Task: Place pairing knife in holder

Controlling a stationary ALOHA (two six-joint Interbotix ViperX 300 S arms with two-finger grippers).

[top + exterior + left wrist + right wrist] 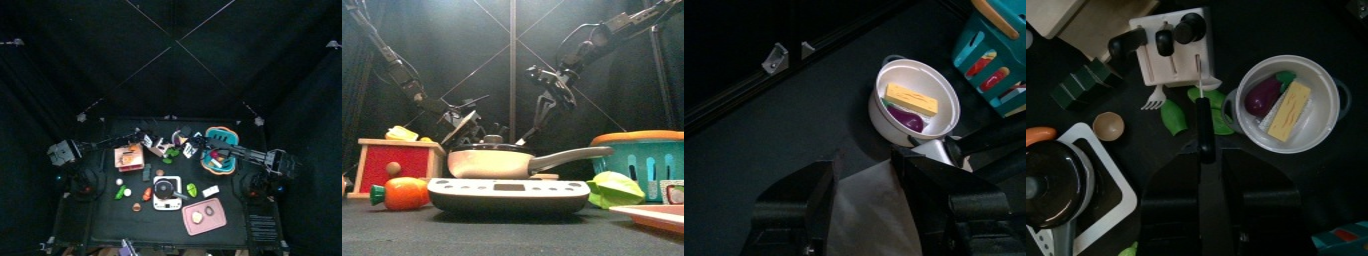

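Black-handled paring knife [1200, 118], clamped in the right gripper [1200, 160], aims its blade at the pale wooden knife block [1170, 50].

Near the front edge of the black counter [502, 235] sits a grey hot plate [509, 192] carrying a metal pan [496, 160], with a red wooden box [396, 160] to one side and a teal basket [649, 160] to the other. Behind them the right fingers are clenched on the knife's handle; its long axis runs straight out from them, tip forward and slanting downward over the block's edge. Whether the tip touches the wood cannot be told. Just beside lies a white bowl [1327, 80] holding a yellow slab. The left gripper [878, 190] hangs with fingers open around the knife block. Black curtains [80, 60] close the pen. From the front the blade is too thin and dark to make out.
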